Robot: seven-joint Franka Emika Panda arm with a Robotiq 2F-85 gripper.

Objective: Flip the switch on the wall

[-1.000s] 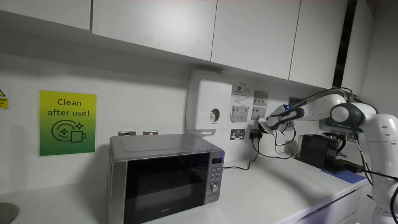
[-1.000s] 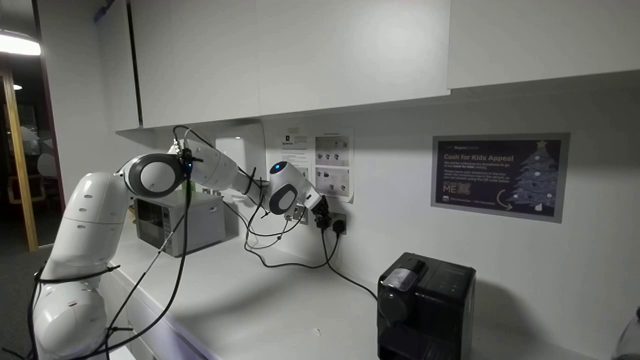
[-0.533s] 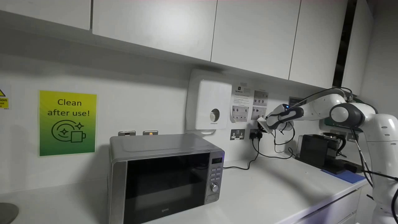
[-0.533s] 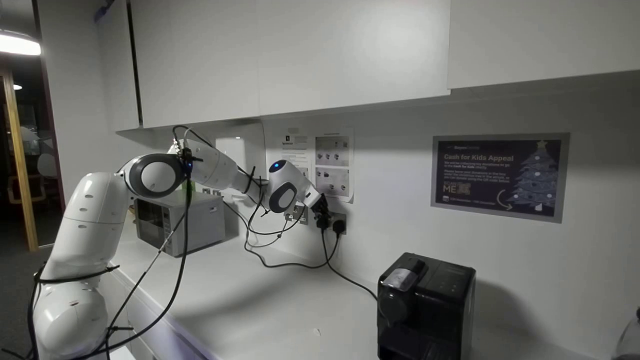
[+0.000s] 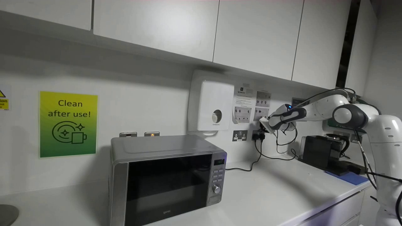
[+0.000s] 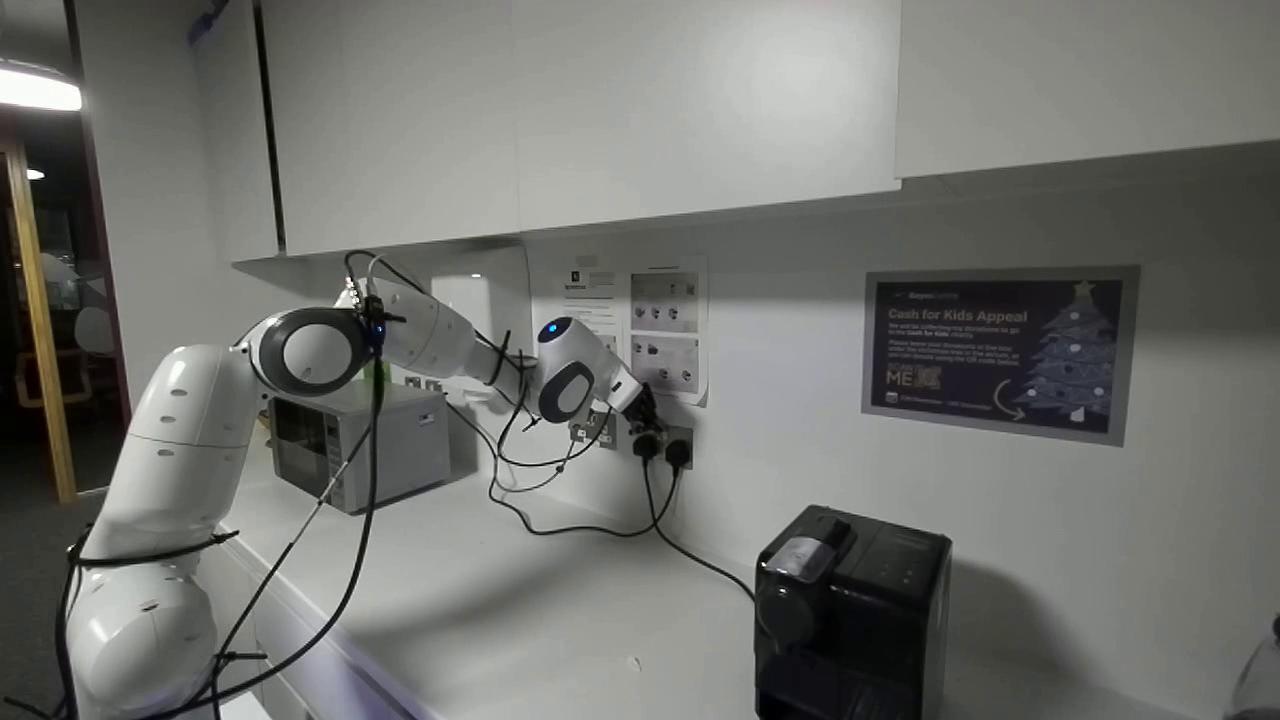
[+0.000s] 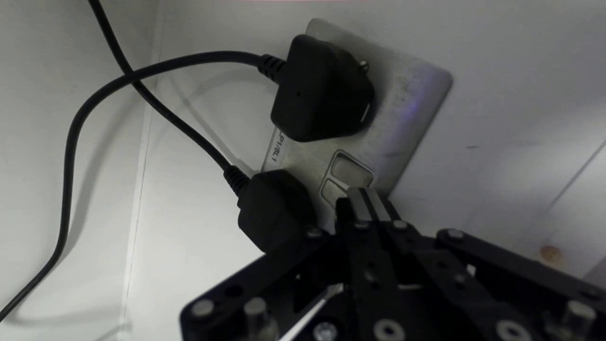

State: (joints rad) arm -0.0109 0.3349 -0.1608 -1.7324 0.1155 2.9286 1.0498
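A metal socket plate [image 7: 412,90] on the wall holds a pair of rocker switches. My gripper [image 7: 369,190] is shut and empty. In the wrist view its fingertips overlap the lower edge of the switch pair and hide part of it. I cannot tell whether they touch it. In both exterior views the gripper, here [image 6: 645,408] and here [image 5: 262,126], is at the wall just above the plugs and hides the switches. The plate's edge [image 6: 686,440] also shows in an exterior view.
Black plugs sit in the plate on either side of the switches, one [image 7: 322,90] above and one [image 7: 274,208] beside my fingers, with black cables [image 7: 71,142] trailing down. A microwave [image 5: 169,175] and a coffee machine [image 6: 850,610] stand on the counter [image 6: 560,620]. Cabinets [image 6: 700,110] hang above.
My gripper and wrist have moved slightly upward along the wall. The plug under the gripper shows more fully now. Nothing else has visibly moved.
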